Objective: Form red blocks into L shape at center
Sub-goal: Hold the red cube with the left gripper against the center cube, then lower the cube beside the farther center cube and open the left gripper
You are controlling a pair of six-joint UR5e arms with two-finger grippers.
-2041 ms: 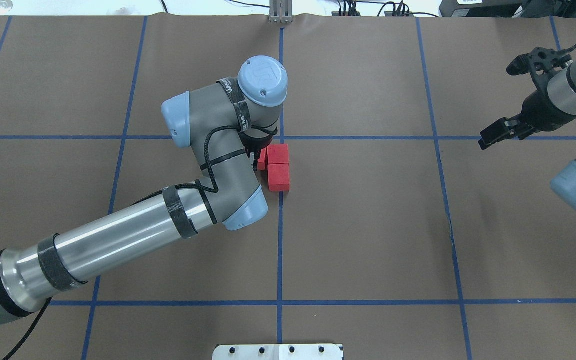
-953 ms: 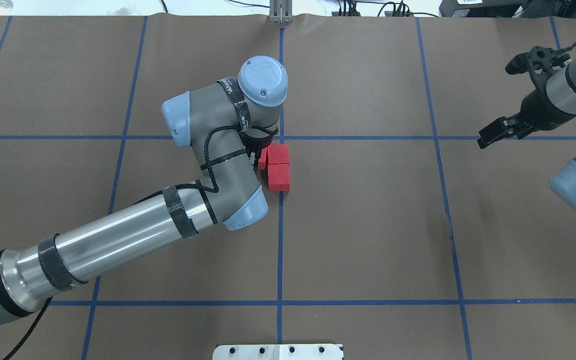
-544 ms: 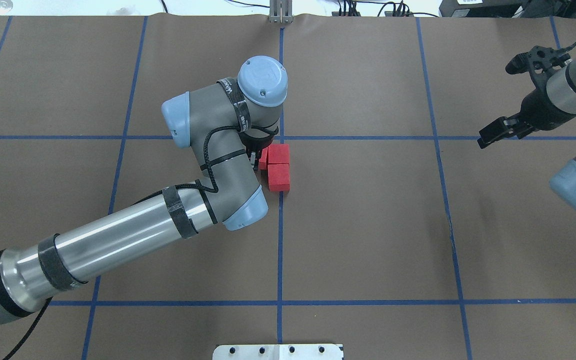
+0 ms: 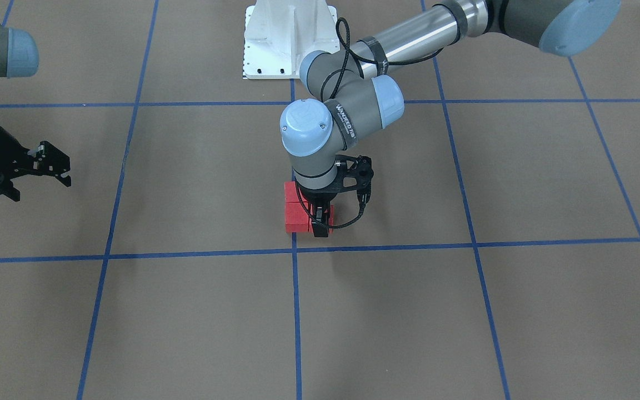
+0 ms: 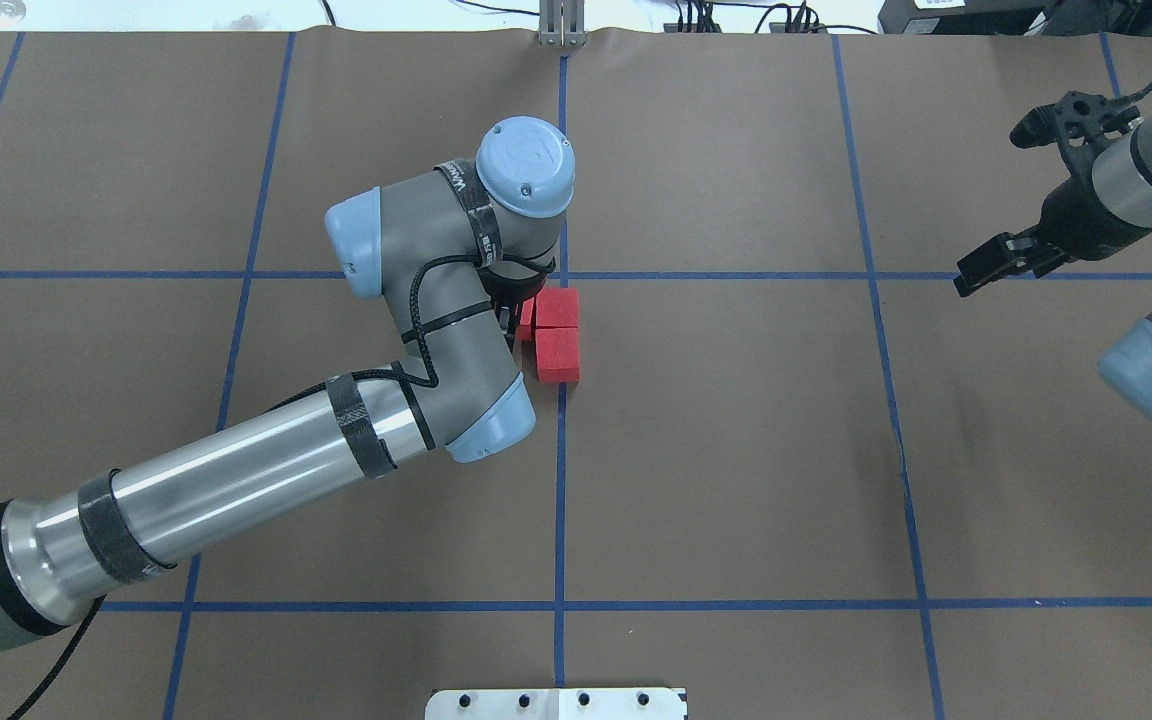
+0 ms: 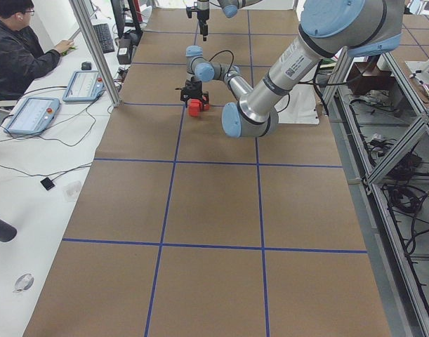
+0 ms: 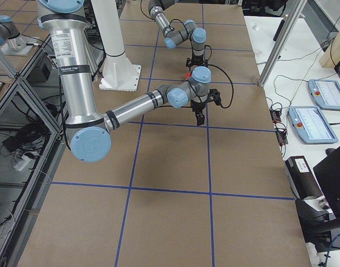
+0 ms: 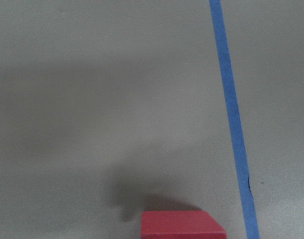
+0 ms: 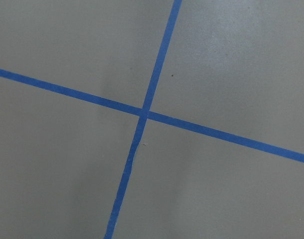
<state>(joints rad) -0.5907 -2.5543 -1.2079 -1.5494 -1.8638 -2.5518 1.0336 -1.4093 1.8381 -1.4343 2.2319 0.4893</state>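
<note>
Two red blocks [image 5: 557,306] [image 5: 557,356] lie touching in a line just below the center crossing [image 5: 562,275]. The third red block [image 5: 526,315] lies against the left side of the upper one and is partly hidden by my left wrist. In the front view they are the two blocks [image 4: 292,191] [image 4: 296,218] and the third block [image 4: 329,211]. My left gripper [image 4: 320,225] stands over the third block, fingers either side of it, open. The left wrist view shows one red block [image 8: 181,226] at its lower edge. My right gripper [image 5: 981,270] is open and empty, far right.
The white robot base plate [image 5: 556,703] lies at the near table edge. The left arm's elbow and forearm [image 5: 236,480] lie low over the left half. The right wrist view shows a tape crossing [image 9: 144,113]. An operator [image 6: 17,42] sits beyond the far table edge.
The left gripper has opened wider, while the three red blocks stay where they were. The right gripper has not moved.
</note>
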